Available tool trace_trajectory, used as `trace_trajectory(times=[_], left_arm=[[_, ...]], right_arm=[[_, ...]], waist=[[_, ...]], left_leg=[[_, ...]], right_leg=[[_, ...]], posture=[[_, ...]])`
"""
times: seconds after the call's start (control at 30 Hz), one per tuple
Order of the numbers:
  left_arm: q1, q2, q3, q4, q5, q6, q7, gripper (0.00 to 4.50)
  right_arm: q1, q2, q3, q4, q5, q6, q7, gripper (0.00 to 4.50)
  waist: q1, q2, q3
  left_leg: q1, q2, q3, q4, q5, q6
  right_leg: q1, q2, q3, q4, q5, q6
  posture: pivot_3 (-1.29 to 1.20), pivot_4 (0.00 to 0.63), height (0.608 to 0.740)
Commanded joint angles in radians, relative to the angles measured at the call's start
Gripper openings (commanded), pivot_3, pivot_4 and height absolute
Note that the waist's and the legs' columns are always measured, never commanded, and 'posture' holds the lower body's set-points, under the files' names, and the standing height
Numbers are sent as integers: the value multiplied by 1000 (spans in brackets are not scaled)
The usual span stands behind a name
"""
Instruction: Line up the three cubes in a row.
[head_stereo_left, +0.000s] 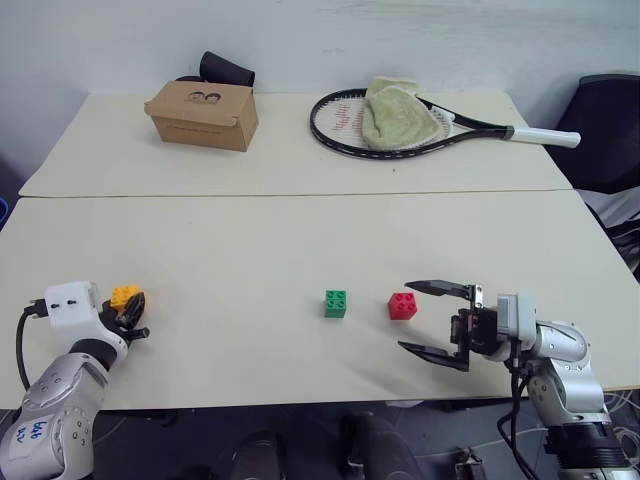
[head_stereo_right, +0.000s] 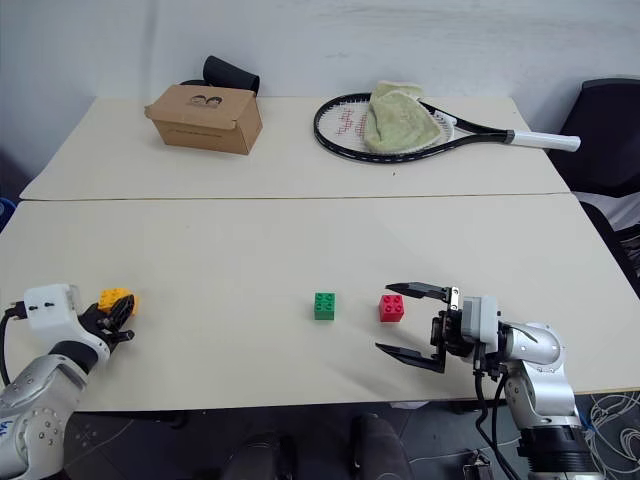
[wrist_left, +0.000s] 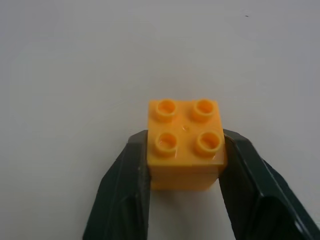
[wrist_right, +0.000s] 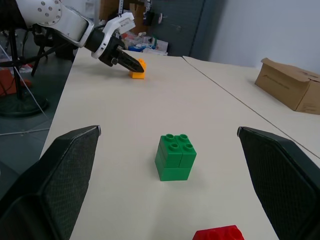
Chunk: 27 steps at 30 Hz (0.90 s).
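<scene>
Left gripper (head_stereo_left: 131, 318) at lower left of the head view, fingers clamped on the yellow-orange cube (head_stereo_left: 126, 296). The left wrist view confirms it: both black fingers (wrist_left: 125, 180) press the cube's two sides, studs up, cube sitting on the table.

Right gripper (head_stereo_left: 437, 322) at lower right, jaws spread wide, nothing between them, pointing toward frame left. Red cube (head_stereo_left: 402, 306) sits just beside its upper fingertip, not touching. Green cube (head_stereo_left: 336, 303) is near the red one on its left, a small gap between, both in the lower centre of the frame. Yellow-orange cube is well apart from those two, far over at the left edge. In the right wrist view the green cube is centred between the open fingers, with the red cube's top at the bottom edge.

Containers: brown cardboard box (head_stereo_left: 202, 114) at upper left on the far table (head_stereo_left: 300, 170), lid closed, contents can't be seen. A dark rolled item (head_stereo_left: 226, 69) is behind it.

Upper right: tennis racket (head_stereo_left: 400, 125) lying flat, with a pale green towel (head_stereo_left: 398, 115) bunched on the strings. Near table (head_stereo_left: 250, 250) is cream-coloured.
</scene>
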Motion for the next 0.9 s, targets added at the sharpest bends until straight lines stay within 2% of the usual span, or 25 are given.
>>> trace_trajectory(times=[0.03, 0.17, 0.23, 0.3, 0.37, 0.47, 0.57, 0.73, 0.9], left_arm=[[-20, 68, -4, -24, -58, -62, -157, 1495], [-33, 279, -144, -25, -142, -124, -597, 1495], [-76, 432, -294, 52, -84, -262, -897, 1495], [-199, 485, -434, 215, -2, -463, -1118, 1495], [-307, 479, -518, 356, 54, -573, -1212, 1495], [-515, 399, -647, 608, 140, -724, -1340, 1495], [-645, 328, -709, 800, 200, -836, -1403, 1495], [-743, 266, -738, 999, 257, -971, -1442, 1495], [-780, 264, -742, 1092, 287, -1044, -1445, 1495]], right_arm=[[11, -6, -22, -8, 4, -19, -2, 4500], [11, -24, -36, -4, -1, -16, -10, 4500], [5, -52, -43, -21, -1, 2, -12, 4500], [2, -81, -51, -39, 2, 22, -15, 4500], [3, -97, -55, -55, 5, 38, -22, 4500], [22, -121, -71, -114, 9, 75, -54, 4500], [65, -127, -96, -191, 20, 115, -116, 4500], [122, -127, -121, -275, 24, 152, -182, 4500], [154, -129, -131, -304, 21, 161, -208, 4500]], waist=[[0, 0, 0], [3, 0, 0], [3, 2, 1], [1, 7, 3], [1, 9, 2], [2, 9, 2], [1, 8, 2], [-2, 6, 3], [1, 6, 3]], left_leg=[[0, 0, 0, 0, 0, 0], [-1, 0, 0, 0, 2, -3], [0, -1, 0, 0, 2, -3], [0, -1, 1, -1, 1, -3], [-1, -2, 2, -1, 2, -3], [-1, -1, 2, -1, 2, -4], [-3, -1, 3, 2, 2, -4], [-3, 0, 6, 3, 2, -5], [-2, 0, 5, 3, 2, -5]], right_leg=[[0, 0, 0, 0, 0, 0], [0, -1, -1, 0, 0, 0], [0, -1, -1, 0, -1, -1], [-1, -1, 0, -1, -1, -2], [-2, -1, 0, -1, -1, -2], [-2, 3, 0, 0, -1, -2], [-3, 8, -1, 0, -1, -1], [-4, 11, 0, -1, 0, 0], [-4, 11, 0, 0, 0, 0]], posture=[[0, 150, 740], [0, 150, 740], [0, 150, 740], [0, 150, 740], [0, 150, 740], [0, 150, 740], [0, 150, 740], [0, 150, 740], [0, 150, 740]])
